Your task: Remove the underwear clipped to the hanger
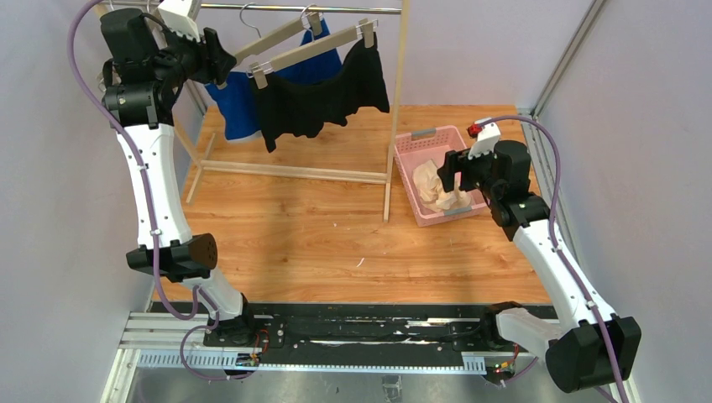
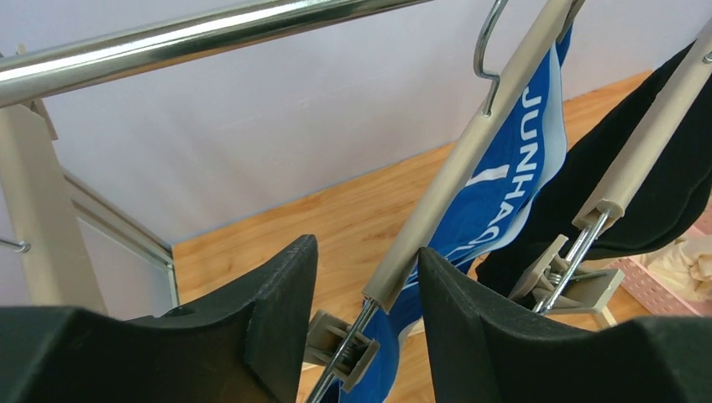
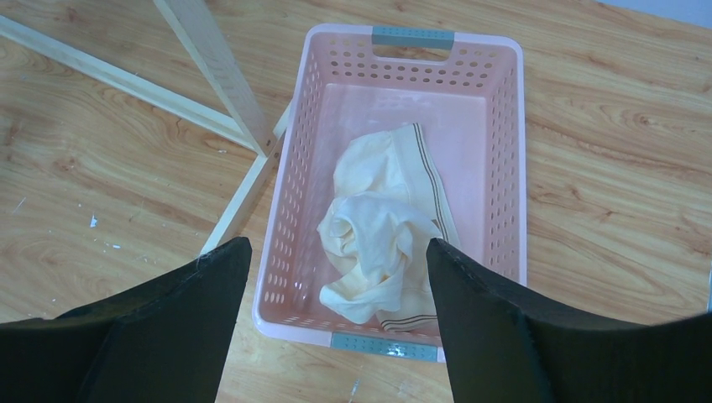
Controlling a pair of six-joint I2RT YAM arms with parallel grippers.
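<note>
The blue underwear [image 1: 238, 107] with white lettering hangs clipped to the rear beige hanger [image 1: 273, 38]. The black underwear [image 1: 323, 96] hangs from the front hanger [image 1: 315, 50]. My left gripper [image 1: 225, 63] is open at the left end of the hangers. In the left wrist view its jaws [image 2: 367, 246] stand on either side of the rear hanger's bar end [image 2: 437, 201] and clip [image 2: 346, 344], which pinches the blue underwear [image 2: 512, 176]; the black underwear [image 2: 663, 193] is to the right. The cream underwear [image 3: 382, 235] lies crumpled in the pink basket [image 3: 504, 168]. My right gripper [image 3: 337, 243] is open and empty above it.
The hangers hook on a metal rail [image 2: 210, 38] of a wooden rack [image 1: 395, 126] standing at the back of the wooden table. The rack's base bars [image 3: 218, 75] run just left of the basket [image 1: 403, 164]. Grey walls close in both sides.
</note>
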